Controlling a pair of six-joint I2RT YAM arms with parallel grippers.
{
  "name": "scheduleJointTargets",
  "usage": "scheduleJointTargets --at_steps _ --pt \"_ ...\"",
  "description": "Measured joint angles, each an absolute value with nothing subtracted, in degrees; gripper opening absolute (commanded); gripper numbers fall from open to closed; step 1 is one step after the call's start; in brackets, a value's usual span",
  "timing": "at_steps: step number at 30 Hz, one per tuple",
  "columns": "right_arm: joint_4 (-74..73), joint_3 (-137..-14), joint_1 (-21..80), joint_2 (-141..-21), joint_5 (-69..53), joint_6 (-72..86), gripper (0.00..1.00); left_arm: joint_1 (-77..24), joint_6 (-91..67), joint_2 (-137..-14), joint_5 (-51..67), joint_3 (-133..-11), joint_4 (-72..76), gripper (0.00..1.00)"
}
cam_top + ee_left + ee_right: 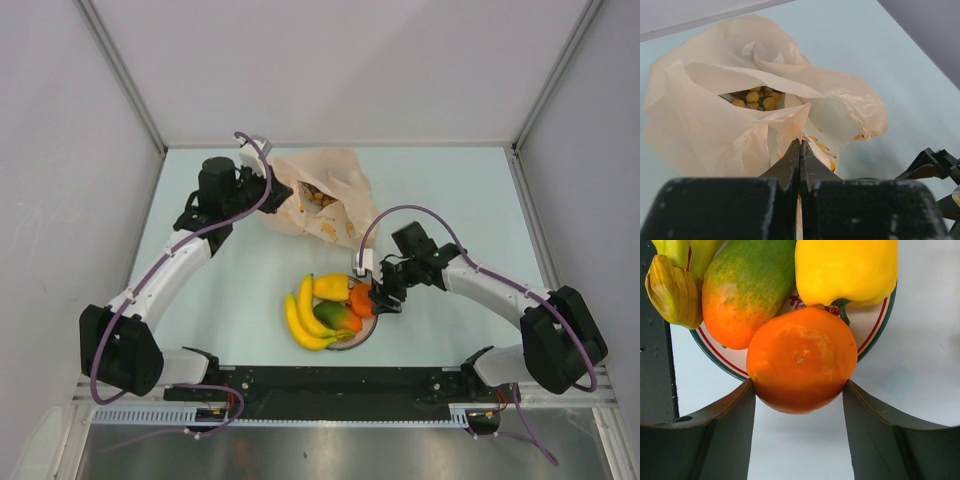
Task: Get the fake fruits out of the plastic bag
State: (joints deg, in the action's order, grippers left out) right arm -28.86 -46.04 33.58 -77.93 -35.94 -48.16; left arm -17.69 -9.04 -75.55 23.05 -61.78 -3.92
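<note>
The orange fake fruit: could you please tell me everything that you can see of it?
The orange is a round, glossy plastic fruit, bright orange with a small dimple in its middle. It sits at the rim of the plate, partly overhanging the table, seemingly touching the mango and the yellow pepper. The right claw brackets it, both fingers apparently pressed against its sides.

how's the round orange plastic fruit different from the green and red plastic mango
The round orange plastic fruit is ball-shaped and plain orange; the green and red plastic mango is elongated, green fading to orange-red. The orange fruit is held by the right gripper at the rim of the white plate; the mango lies free. Both are glossy.
</note>
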Motion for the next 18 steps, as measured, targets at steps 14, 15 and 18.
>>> scheduleJointTargets --at_steps 14,15,18 --pt "-31.51 -43.64 30.28 -75.88 -34.83 -50.17 1.00 -17.72 -9.06 -76.53 23.68 -61.78 -3.86 0.00" --pt "-31.90 -43.62 29.82 -75.00 -34.70 -50.39 1.00 -17.72 -9.06 -76.73 23.77 -61.78 -3.86 0.00" --pt "-32.58 -43.62 28.62 -72.14 -34.26 -51.33 1.00 -17.72 -9.06 -77.01 23.99 -61.78 -3.86 0.00"
